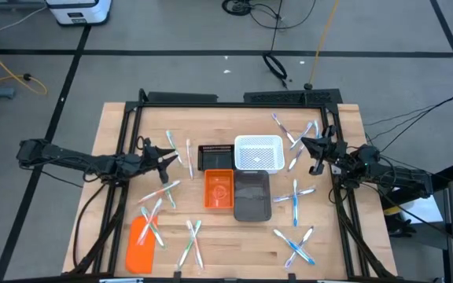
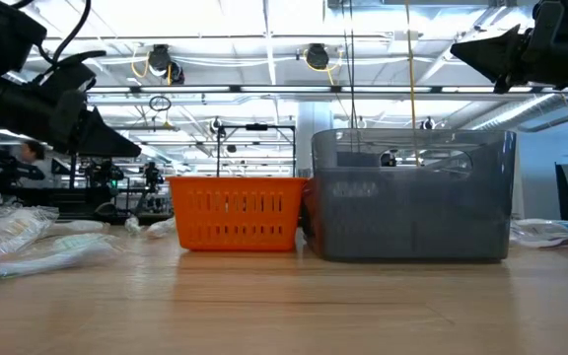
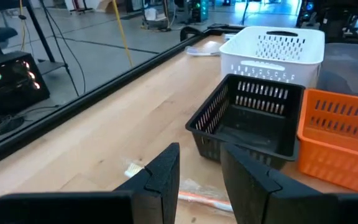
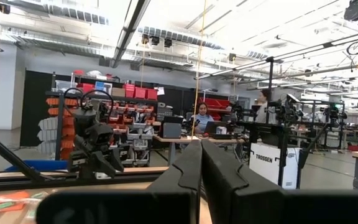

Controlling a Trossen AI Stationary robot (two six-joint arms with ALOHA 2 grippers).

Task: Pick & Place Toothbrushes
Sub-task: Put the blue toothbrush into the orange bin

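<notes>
Wooden tabletop (image 1: 234, 244) is seen from above, framed by black rails, with 4 small bins clustered at its centre: a black bin (image 1: 216, 157), a white bin (image 1: 258, 152), an orange bin (image 1: 219, 189) and a grey bin (image 1: 252, 196). A flat orange lid (image 1: 139, 245) lies near the front left corner. The toothbrushes (image 1: 296, 196) are scattered in crossed pairs on both sides of the bins and along the front edge; none can be seen inside a bin, though the grey one's interior is not clearly shown.

The left gripper (image 1: 171, 155) is held just left of the black bin, with its fingers (image 3: 166, 177) set apart and nothing between them. In the left wrist view a toothbrush (image 3: 194, 196) is seen on the wood just past the fingertips. The right gripper (image 1: 309, 147) is held right of the white bin, raised and pointed level across the room, with its fingers (image 4: 185, 171) pressed together on nothing.

Several risks are judged from this layout. Crossed brushes may be lifted 2 at a time, or the lower one flicked aside by a closing finger. A thin handle lying flat may be missed, or rolled away, if the descent stops too high. A brush gripped near one end may swing and catch a bin rim on release. The right gripper would need to be opened before any descent, or a brush would merely be pushed.
</notes>
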